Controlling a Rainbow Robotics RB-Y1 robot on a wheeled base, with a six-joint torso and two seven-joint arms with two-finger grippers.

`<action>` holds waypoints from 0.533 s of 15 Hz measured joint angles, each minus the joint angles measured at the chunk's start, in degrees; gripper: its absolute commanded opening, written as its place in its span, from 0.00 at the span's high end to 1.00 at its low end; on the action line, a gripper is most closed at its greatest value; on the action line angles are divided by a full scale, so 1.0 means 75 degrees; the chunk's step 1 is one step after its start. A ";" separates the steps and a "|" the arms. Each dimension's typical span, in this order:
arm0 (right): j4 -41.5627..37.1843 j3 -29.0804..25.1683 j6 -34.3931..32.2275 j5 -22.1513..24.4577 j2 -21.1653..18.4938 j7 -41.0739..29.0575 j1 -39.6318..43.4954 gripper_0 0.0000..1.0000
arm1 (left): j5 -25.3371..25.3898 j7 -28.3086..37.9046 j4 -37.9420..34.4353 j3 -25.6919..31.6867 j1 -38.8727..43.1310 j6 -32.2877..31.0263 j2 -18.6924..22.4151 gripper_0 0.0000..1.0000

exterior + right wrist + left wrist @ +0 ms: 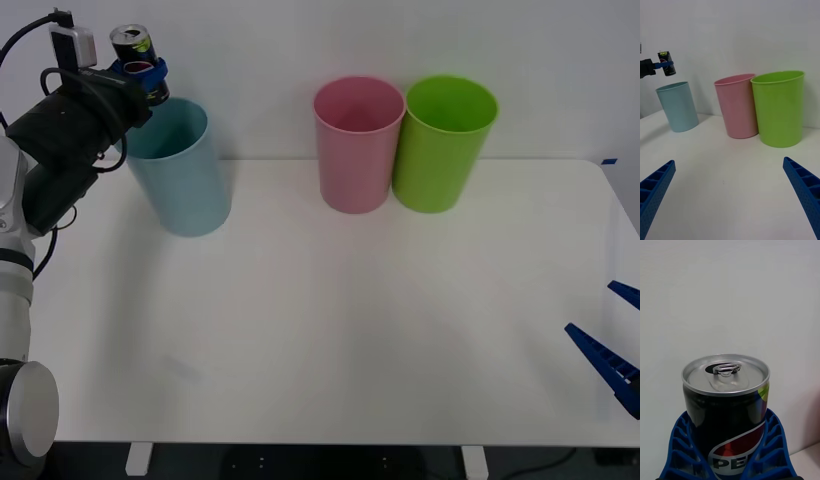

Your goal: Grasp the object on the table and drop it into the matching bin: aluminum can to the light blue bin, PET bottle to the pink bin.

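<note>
Nearest, at the right front corner of the table, the right gripper hovering high over the white top, its two blue ribbed fingers spread wide apart, nothing between them. Wide bare white surface in front of it.

Further back, near the far edge in the middle, the pink bin standing upright, and just beside it, on the right, a lime green bin of the same shape, rims very close or touching. Both open at the top.

At the far left, the light blue bin standing upright on the table, well apart from the pink one. Seen also from the right wrist camera, at the left of the other two.

Above the far left rim of this bin, the left gripper raised in the air, closed around the aluminum can. Can upright, silver top with opened pull-tab upward, dark body with blue, red and green marks, blue fingers clasping both sides of the lower body. Can held clear of the table, just over the edge of the bin's mouth, not inside it. Behind everything, a plain white wall.
</note>
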 measured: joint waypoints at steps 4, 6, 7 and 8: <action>0.0000 0.0000 0.0000 0.0000 0.0000 0.0000 0.0000 0.00 | 0.0083 -0.0036 0.0000 0.0020 0.0013 0.0001 0.0000 0.00; 0.0000 0.0000 0.0000 0.0000 0.0000 0.0000 0.0000 0.00 | 0.0219 -0.0048 0.0000 0.0025 0.0040 -0.0023 0.0005 0.00; 0.0000 0.0000 0.0000 0.0000 0.0000 0.0000 0.0000 0.00 | 0.0285 -0.0049 -0.0001 0.0028 0.0067 -0.0050 0.0004 0.00; 0.0000 0.0000 0.0000 0.0000 0.0000 0.0000 0.0000 0.00 | 0.0373 -0.0053 -0.0007 0.0023 0.0101 -0.0084 0.0009 0.00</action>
